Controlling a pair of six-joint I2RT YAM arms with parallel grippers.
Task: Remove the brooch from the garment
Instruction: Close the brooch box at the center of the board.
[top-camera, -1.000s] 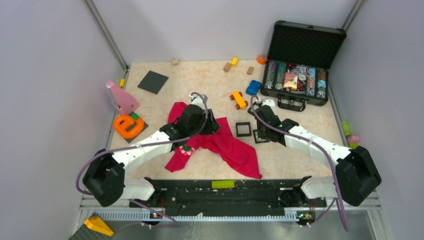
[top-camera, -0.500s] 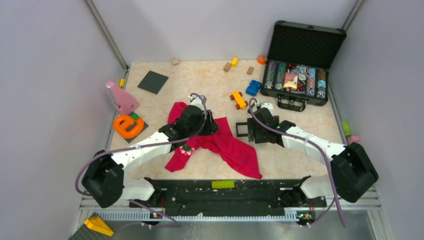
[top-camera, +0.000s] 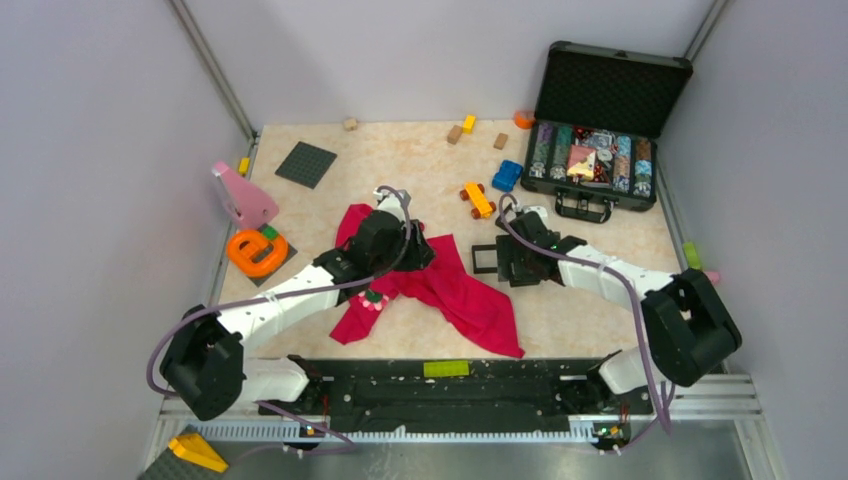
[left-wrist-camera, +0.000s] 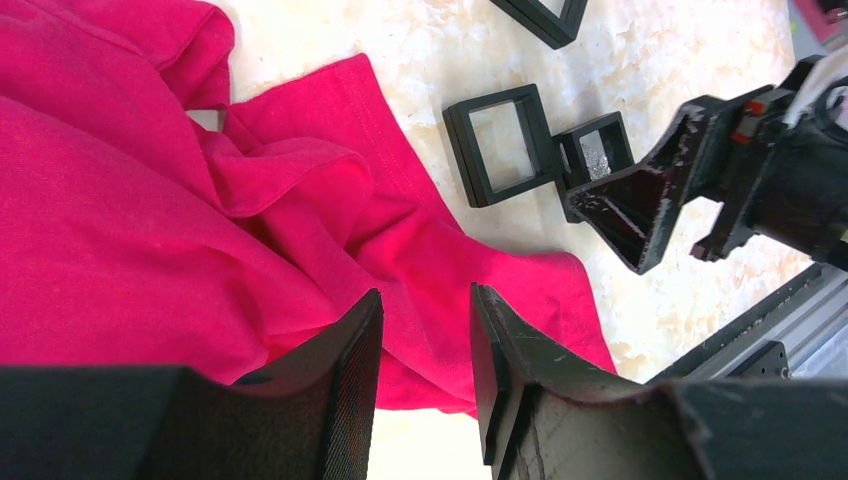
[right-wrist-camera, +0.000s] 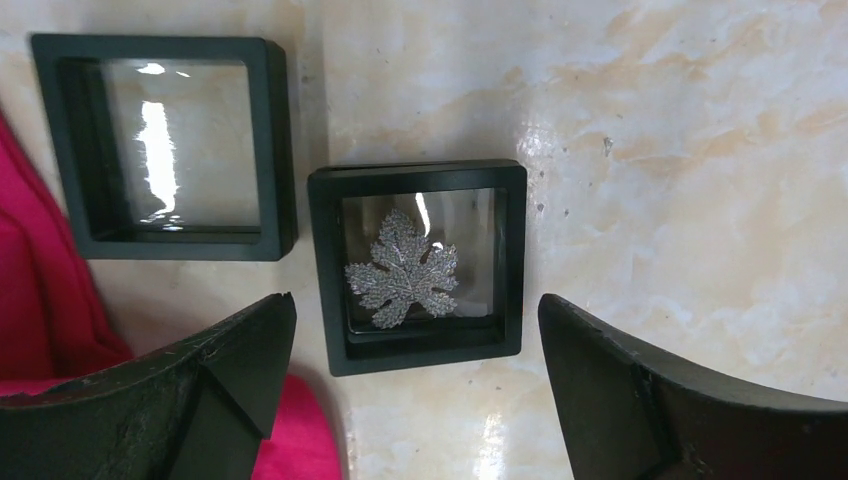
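Marbled table (top-camera: 400, 150) carries garment (top-camera: 465, 295), frames (top-camera: 486, 259), toy car (top-camera: 478, 199).

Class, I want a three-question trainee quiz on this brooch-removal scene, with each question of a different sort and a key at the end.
1. True or false: the brooch is already off the garment.
2. What lies in the frame beneath the right end effector? A) a silver leaf B) a coin C) nothing
3. Fill in: the right end effector's jaws stand ____.

Key
1. False: it sits on the garment.
2. A
3. open
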